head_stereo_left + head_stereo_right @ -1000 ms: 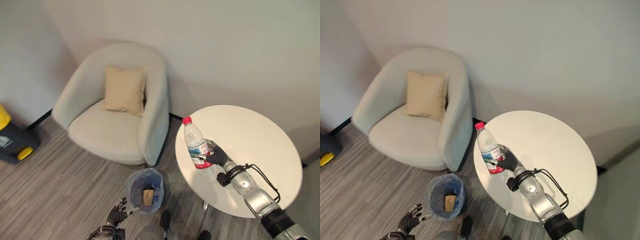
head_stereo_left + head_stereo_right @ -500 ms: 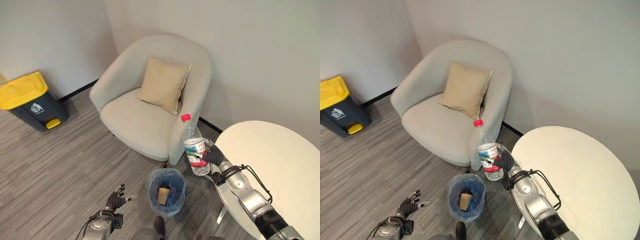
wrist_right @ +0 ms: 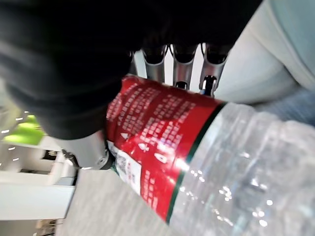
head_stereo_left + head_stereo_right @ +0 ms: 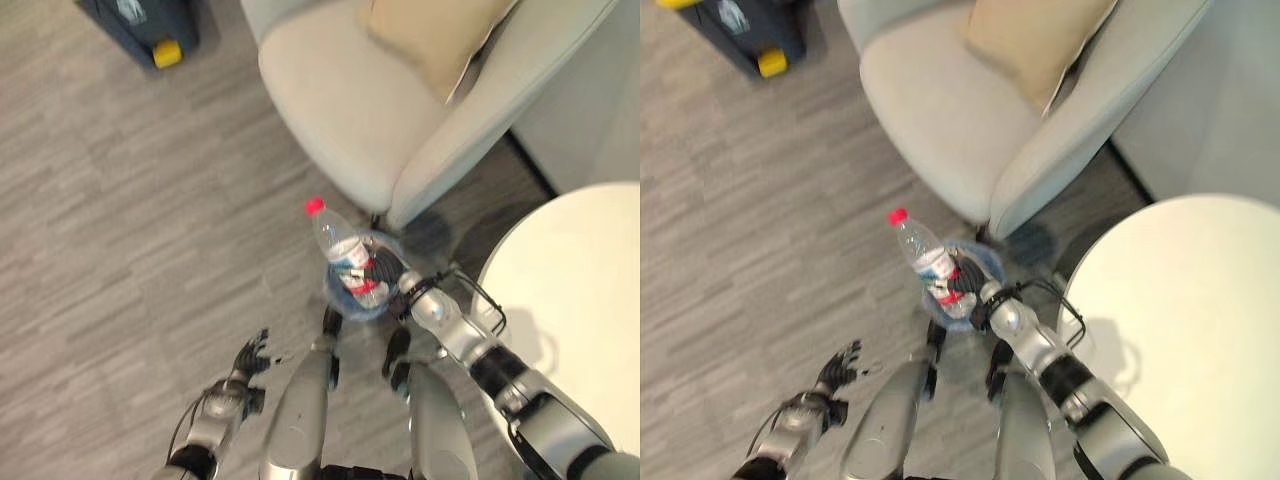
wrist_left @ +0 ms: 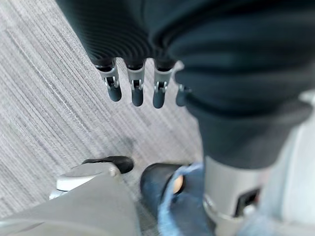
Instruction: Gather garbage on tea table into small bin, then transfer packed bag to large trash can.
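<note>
The right hand [image 4: 385, 277] had its fingers curled round the labelled waist of a clear plastic water bottle [image 4: 343, 252], red cap [image 4: 315, 205] on, tilted with the cap pointing away from the robot. The bottle hung directly over the small bin [image 4: 345, 292], a round bin lined with a blue bag, standing on the grey wood-look floor just beside the front edge of the pale armchair [image 4: 380, 120]. In the right wrist view the fingers [image 3: 179, 64] wrapped the red label [image 3: 152, 142] with the clear ribbed body running on past them.

The left hand [image 4: 248, 358] hung low over the floor, fingers spread and relaxed, holding nothing; the left wrist view showed its fingertips [image 5: 137, 94] straight above bare floor.

Handling, as a guess: the bottle looked empty or nearly so, so light, and thin-walled, likely to dent under a hard squeeze. Smooth plastic and a glossy label could be slippery. The label band seemed the sensible grip, the stiffest girth and near the balance point. Not fragile; a drop into the bin should do no harm, though its length against the bin mouth could make it tip out if released at a slant.

The round white tabletop [image 4: 590, 300] sat to the right, near the bin. A beige cushion [image 4: 440, 30] lay on the armchair. A dark large trash can [image 4: 150, 25] with a yellow pedal stood well apart at the far left.
</note>
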